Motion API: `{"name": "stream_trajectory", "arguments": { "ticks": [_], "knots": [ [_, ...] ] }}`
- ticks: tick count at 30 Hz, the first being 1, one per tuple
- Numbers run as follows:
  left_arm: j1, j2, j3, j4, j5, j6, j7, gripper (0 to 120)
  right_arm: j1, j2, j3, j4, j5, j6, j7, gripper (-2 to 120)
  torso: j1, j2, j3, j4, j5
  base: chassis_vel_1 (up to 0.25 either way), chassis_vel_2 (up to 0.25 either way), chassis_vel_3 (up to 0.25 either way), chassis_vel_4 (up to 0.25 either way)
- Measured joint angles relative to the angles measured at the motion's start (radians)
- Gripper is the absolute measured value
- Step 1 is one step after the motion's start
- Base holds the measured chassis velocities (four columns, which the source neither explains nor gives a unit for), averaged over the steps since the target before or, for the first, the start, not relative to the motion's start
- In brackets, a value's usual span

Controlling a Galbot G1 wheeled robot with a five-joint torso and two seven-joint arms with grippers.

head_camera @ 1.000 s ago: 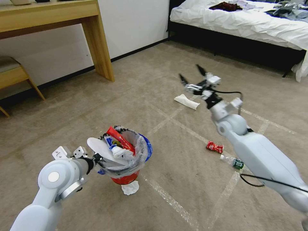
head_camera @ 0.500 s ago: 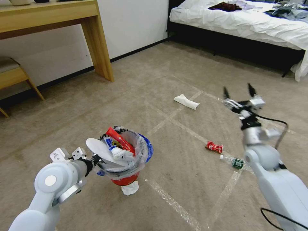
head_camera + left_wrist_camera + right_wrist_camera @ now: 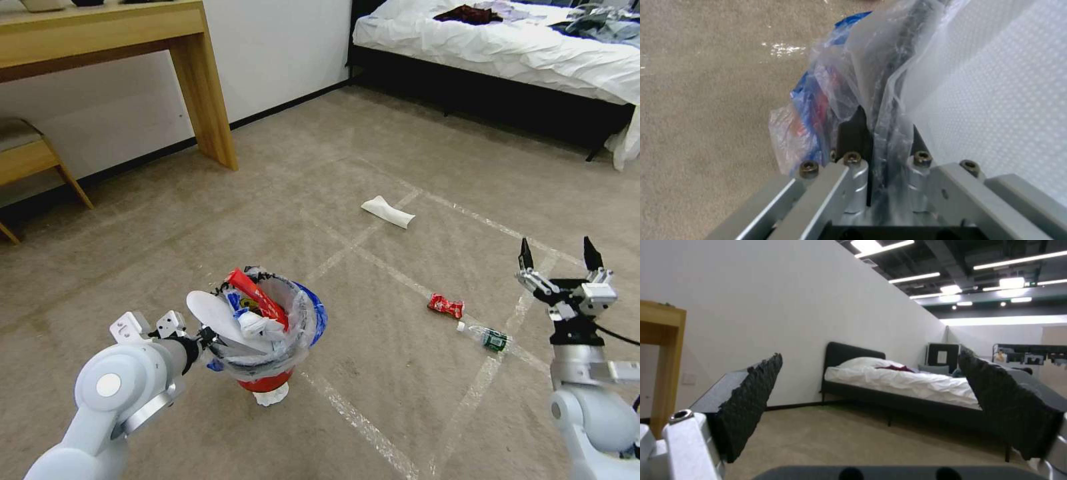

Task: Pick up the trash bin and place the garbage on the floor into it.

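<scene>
The red trash bin, lined with a clear blue-handled bag, is stuffed with a white slipper, a red wrapper and paper. My left gripper is shut on its near rim, pinching rim and bag. A crumpled white paper lies partly under the bin. On the floor lie more garbage: a white slipper, a red wrapper and a small clear bottle. My right gripper is open in the air, right of the bottle, holding nothing; in its wrist view the right gripper points at the bed.
A wooden desk leg and a stool stand by the wall at the left. A bed with clothes on white bedding fills the far right. Shiny tape lines cross the carpet.
My right arm has swung from above the white slipper back to the near right, still open. The bin in my left gripper has shifted slightly right and nearer.
</scene>
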Motion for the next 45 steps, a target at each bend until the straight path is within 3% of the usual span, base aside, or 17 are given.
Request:
{"name": "stream_trajectory", "arguments": {
  "ticks": [16, 39, 45],
  "knots": [
    [-0.002, 0.004, 0.001, -0.007, -0.003, -0.009, -0.004, 4, -0.014, 0.04, 0.001, -0.009, -0.025, 0.023, -0.03, 100, 0.0, 0.0, 0.0, 0.0002, 0.0, -0.004, -0.006, -0.007, -0.005],
    [-0.009, 0.004, 0.0, -0.012, -0.007, -0.015, -0.004, 4, -0.011, 0.062, -0.006, -0.02, -0.054, 0.037, -0.033, 100, 0.0, 0.0, 0.0, -0.0006, 0.0, -0.088, -0.089, -0.084, -0.093],
    [-0.009, 0.001, 0.0, -0.015, -0.005, -0.014, -0.005, 4, -0.013, 0.062, -0.002, -0.021, -0.057, 0.045, -0.03, 100, 0.0, 0.0, 0.0, 0.0007, 0.0001, -0.007, -0.008, -0.015, -0.021]
  ]
}}
